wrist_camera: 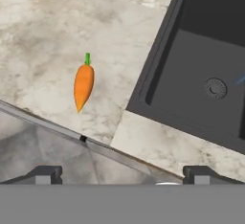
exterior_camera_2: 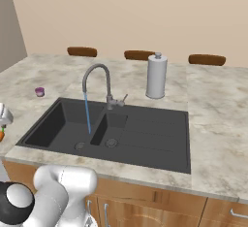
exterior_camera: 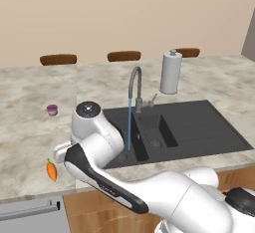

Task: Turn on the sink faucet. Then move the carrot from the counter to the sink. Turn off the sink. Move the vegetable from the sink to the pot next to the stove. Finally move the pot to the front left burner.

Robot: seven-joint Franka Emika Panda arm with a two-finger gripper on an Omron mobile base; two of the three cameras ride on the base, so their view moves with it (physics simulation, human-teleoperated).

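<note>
Running from the faucet (exterior_camera: 134, 85), blue water falls into the sink (exterior_camera: 199, 127); the carrot (exterior_camera: 51, 170) lies on the counter (exterior_camera: 30, 137). In the hand view the end effector (wrist_camera: 122, 173) hangs spread above the counter edge, near the carrot (wrist_camera: 83, 85).

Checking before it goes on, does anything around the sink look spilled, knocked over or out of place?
Nothing stands out. The sink faucet is running a thin stream straight into the sink, none on the counter. The carrot lies intact near the counter's front edge, and the paper-towel roll stands upright.
</note>
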